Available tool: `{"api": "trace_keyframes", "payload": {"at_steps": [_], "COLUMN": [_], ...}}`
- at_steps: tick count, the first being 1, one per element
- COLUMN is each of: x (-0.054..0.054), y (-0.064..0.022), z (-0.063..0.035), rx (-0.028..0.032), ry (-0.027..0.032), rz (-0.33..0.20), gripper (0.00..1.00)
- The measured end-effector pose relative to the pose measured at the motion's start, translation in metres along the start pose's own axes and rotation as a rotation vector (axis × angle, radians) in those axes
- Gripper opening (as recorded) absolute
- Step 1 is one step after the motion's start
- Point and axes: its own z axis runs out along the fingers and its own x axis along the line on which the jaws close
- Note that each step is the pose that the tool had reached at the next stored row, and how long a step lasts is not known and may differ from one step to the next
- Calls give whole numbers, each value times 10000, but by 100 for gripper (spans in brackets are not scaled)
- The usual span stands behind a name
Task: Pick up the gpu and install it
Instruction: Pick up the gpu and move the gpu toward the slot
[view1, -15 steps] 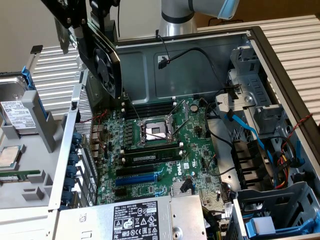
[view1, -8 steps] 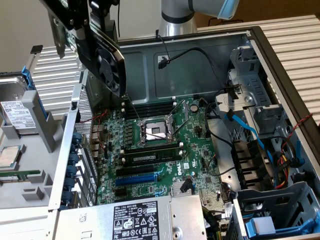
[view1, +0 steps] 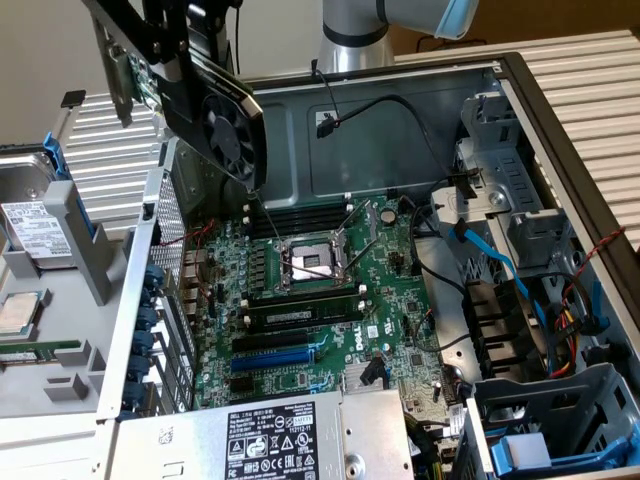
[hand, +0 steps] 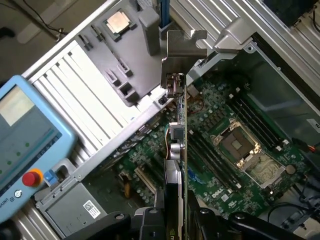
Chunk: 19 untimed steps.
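Work surface: a pale ribbed metal table (view1: 585, 70) carrying an open computer case (view1: 400, 140) laid on its side, interior facing up. Inside lies the green motherboard (view1: 330, 300), with an empty processor socket (view1: 315, 260) near its middle, black card slots beside it, and loose black and blue cables toward the exterior view's right. A silver power supply (view1: 270, 440) sits at the near edge of the case. At the exterior view's left, outside the case, a grey parts tray (view1: 60, 385) holds a processor chip (view1: 18, 312), with a hard drive (view1: 35, 235) just beyond it. A blue-grey control tablet (hand: 27, 135) with a red stop button lies on the table in the wrist view. The arm (view1: 350, 40) rises behind the far wall of the case. The gripper (hand: 179, 221) hangs above the case's corner at the exterior view's left, its fingers (hand: 150, 222) closed on the graphics card (view1: 225, 125), one on each face. The card is in the air, tilted, fan side turned toward the case interior, silver end bracket outermost, well clear of the motherboard and not seated in any slot.
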Motion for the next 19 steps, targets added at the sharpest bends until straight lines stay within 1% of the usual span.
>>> {"api": "trace_keyframes", "payload": {"at_steps": [2, 3, 9, 13, 14, 19], "x": [0, 1, 1, 1, 1, 0], "y": [0, 0, 0, 1, 1, 0], "z": [0, 0, 0, 1, 1, 5], "rx": [1, 6, 91, 156, 191, 510], "ry": [-1, 4, 32, 38, 26, -152], "rz": [-8, -104, -1190, -1818, -1976, -2662], "gripper": [27, 27, 27, 27, 27, 27]}}
